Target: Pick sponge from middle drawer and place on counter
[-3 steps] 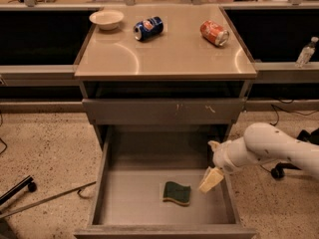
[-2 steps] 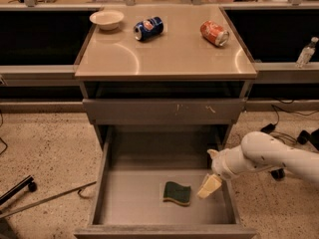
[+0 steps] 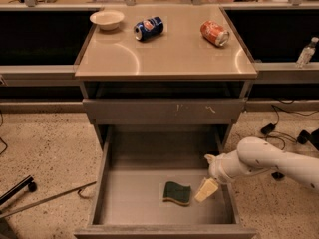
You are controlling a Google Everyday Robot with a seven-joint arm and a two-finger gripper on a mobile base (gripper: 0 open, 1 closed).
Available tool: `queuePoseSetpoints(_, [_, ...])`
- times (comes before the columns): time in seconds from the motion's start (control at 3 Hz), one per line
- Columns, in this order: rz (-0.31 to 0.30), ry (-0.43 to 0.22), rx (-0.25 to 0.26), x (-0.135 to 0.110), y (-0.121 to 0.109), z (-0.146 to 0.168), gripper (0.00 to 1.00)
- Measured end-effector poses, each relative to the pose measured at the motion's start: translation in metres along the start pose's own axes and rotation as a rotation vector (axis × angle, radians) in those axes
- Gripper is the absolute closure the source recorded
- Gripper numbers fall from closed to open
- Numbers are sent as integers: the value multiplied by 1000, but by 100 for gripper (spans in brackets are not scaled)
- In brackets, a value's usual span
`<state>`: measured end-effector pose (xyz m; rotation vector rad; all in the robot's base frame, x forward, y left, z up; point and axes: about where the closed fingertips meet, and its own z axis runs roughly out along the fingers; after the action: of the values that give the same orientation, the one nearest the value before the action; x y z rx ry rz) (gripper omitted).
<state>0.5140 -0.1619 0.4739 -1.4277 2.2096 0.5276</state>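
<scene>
Gripper (image 3: 207, 189) has sunk a bit lower into the middle drawer (image 3: 101, 183) since a second ago, and the arm dropped with it. The sponge (image 3: 177, 192) hasn't budged. It lies flat on the drawer floor, near-right of centre, green scouring face up with the yellow layer peeking out along the near edge. The gripper hangs just to its right, close to the right wall. The jaws are wide apart.

My read on handling is that it's light, squishy and not fragile, and the rough face shouldn't slip. I'd pinch it mid-length across the narrow way. The long axis looks roughly left-right, slightly skewed, so no real "pointing" end. The counter (image 3: 164, 59) is up above, on the far side.
</scene>
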Motion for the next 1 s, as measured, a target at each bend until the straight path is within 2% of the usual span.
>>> queuePoseSetpoints(0.67, [31,-25,-75,28,4,70,0])
queuePoseSetpoints(1.0, [70,-16,-74,45,15,115,0])
